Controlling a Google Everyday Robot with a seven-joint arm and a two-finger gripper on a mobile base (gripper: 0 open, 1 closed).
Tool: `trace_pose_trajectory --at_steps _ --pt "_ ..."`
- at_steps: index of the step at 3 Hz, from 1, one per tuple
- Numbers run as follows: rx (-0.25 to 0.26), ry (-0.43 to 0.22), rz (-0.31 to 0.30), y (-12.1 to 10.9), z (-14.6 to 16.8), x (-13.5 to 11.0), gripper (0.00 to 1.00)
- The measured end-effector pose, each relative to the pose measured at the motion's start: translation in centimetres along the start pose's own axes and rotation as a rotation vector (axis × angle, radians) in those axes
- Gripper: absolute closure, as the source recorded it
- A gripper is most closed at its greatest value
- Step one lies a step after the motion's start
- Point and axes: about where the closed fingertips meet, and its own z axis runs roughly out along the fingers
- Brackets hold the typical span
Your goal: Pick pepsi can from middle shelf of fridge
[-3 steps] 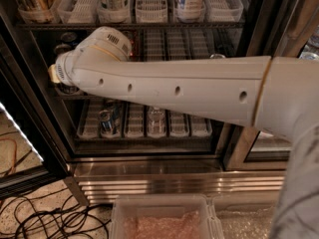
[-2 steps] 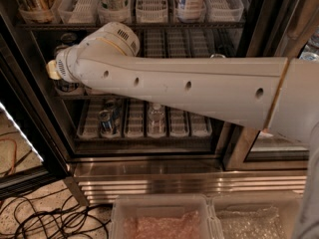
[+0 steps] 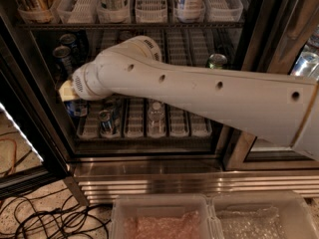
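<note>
Arm (image 3: 209, 91): white, comes in from the right and crosses the fridge (image 3: 174, 183) opening diag., wrist end at the left side.
Gripper (image 3: 67, 91): only a cream bit shows past the wrist, at the left edge of the opening, about level w/ the front of the middle shelf (image 3: 177, 49). Closed; holding anything or not: can't tell, wrist blocks it.
Pepsi can (image 3: 63, 59): dark blue w/ silver top, upright at far left of middle shelf, just above the wrist. A 2nd one like it stands behind, higher in view. Not touching the gripper as far as I can see.
Blue patch (image 3: 76, 108): right under the gripper; can't tell what it is.
Vs 0.7 s ago: wrist end sits lower and a bit further right. Rounded joint on top of the arm has also shifted right. Left cans now clear of the wrist, more exposed. Shelves, lanes and cam. framing same.
Green can (image 3: 217, 61): right side of middle shelf, above the arm, unchanged.
Lower rack: small can (image 3: 105, 122) and clear bottle (image 3: 156, 114) in white lanes, unchanged.
Floor: plastic bins (image 3: 159, 218) in front, cables (image 3: 45, 218) at left.
</note>
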Motion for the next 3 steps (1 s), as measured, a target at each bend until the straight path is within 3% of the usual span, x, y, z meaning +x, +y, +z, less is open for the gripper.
trace_pose_trajectory --at_steps 1,2,3 --pt "-0.023 0.050 0.044 0.5 -0.4 1.4 1.00" --pt "-0.052 0.038 0.089 0.9 -1.5 2.6 1.00" --pt "-0.067 0.060 0.242 1.2 -4.0 6.6 1.00"
